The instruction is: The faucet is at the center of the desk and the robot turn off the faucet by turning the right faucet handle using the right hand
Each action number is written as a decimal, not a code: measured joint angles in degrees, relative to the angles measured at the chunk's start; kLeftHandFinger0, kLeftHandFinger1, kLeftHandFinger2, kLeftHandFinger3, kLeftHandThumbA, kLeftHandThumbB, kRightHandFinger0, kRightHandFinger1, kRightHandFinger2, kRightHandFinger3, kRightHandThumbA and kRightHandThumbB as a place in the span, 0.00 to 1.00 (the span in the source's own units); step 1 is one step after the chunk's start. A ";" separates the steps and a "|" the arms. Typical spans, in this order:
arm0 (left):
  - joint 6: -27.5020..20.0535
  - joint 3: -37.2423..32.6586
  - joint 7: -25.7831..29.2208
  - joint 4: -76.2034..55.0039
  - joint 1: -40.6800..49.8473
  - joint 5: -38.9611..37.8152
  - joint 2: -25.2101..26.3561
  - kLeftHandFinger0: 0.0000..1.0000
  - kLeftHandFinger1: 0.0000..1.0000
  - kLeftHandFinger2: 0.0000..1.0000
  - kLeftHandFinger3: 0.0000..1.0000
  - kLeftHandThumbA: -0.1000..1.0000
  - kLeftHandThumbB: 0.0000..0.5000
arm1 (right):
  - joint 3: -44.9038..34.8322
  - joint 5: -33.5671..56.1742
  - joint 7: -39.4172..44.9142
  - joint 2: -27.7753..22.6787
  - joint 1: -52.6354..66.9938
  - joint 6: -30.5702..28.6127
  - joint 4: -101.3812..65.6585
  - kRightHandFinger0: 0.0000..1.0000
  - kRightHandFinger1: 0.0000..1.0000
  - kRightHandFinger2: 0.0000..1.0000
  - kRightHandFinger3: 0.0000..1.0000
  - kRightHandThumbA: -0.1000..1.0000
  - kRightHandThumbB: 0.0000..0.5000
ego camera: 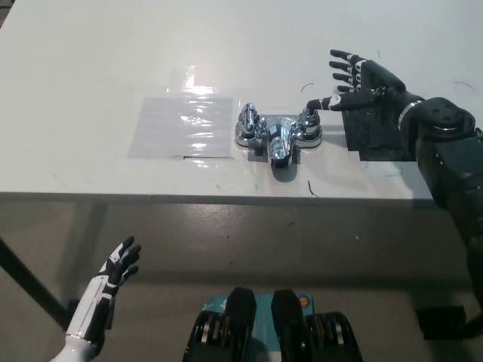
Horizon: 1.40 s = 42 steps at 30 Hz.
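the faucet point(278, 136) sat mid-surface point(90, 68) between a clear plastic sheet point(183, 125) and a black patch point(381, 136). the right hand point(366, 81) hung spread over the right handle point(311, 119), one fingertip at the lever. the left hand point(117, 268) rested spread below the surface edge.

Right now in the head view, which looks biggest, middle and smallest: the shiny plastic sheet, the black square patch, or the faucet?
1. Shiny plastic sheet, clearly the largest.
2. Black square patch and faucet look close in size; the right hand covers part of the patch, so their order is unsure.
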 measured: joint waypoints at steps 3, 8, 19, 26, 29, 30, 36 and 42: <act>-0.01 0.00 0.00 0.01 -0.03 0.00 0.00 1.00 1.00 1.00 1.00 1.00 0.80 | -0.51 0.04 0.27 0.16 0.00 -0.09 0.36 1.00 1.00 1.00 1.00 1.00 0.78; -0.02 0.01 0.00 0.01 -0.02 0.00 0.02 1.00 1.00 1.00 1.00 1.00 0.81 | -1.70 0.22 0.96 0.41 0.00 -0.06 0.92 1.00 1.00 1.00 1.00 1.00 0.81; 0.00 0.00 0.00 0.02 -0.03 0.22 0.07 1.00 1.00 1.00 1.00 1.00 0.87 | -2.83 0.24 2.67 0.53 0.00 0.57 2.01 1.00 1.00 1.00 1.00 1.00 0.79; 0.02 0.01 0.00 0.02 -0.02 0.34 0.09 1.00 1.00 1.00 1.00 1.00 0.88 | -2.71 0.16 4.16 0.58 0.00 1.33 2.04 1.00 1.00 1.00 1.00 1.00 0.83; 0.19 0.01 0.00 -0.07 -0.03 0.42 0.11 1.00 1.00 1.00 1.00 1.00 0.88 | -2.67 0.15 4.92 0.57 0.00 1.55 2.04 1.00 1.00 1.00 1.00 1.00 0.85; 0.26 0.01 0.00 -0.11 -0.03 0.49 0.13 1.00 1.00 1.00 1.00 1.00 0.88 | -2.66 0.15 5.18 0.57 0.00 1.60 2.04 1.00 1.00 1.00 1.00 1.00 0.87; 0.35 0.01 0.00 -0.13 -0.10 0.77 0.36 1.00 1.00 1.00 1.00 1.00 0.85 | -2.47 -0.04 6.41 0.68 0.00 1.76 2.02 1.00 1.00 1.00 1.00 1.00 0.90; 0.24 0.02 0.00 -0.08 -0.23 0.84 0.43 1.00 1.00 1.00 1.00 1.00 0.84 | -1.80 -0.29 7.27 0.88 0.01 1.76 2.00 1.00 1.00 1.00 1.00 1.00 0.89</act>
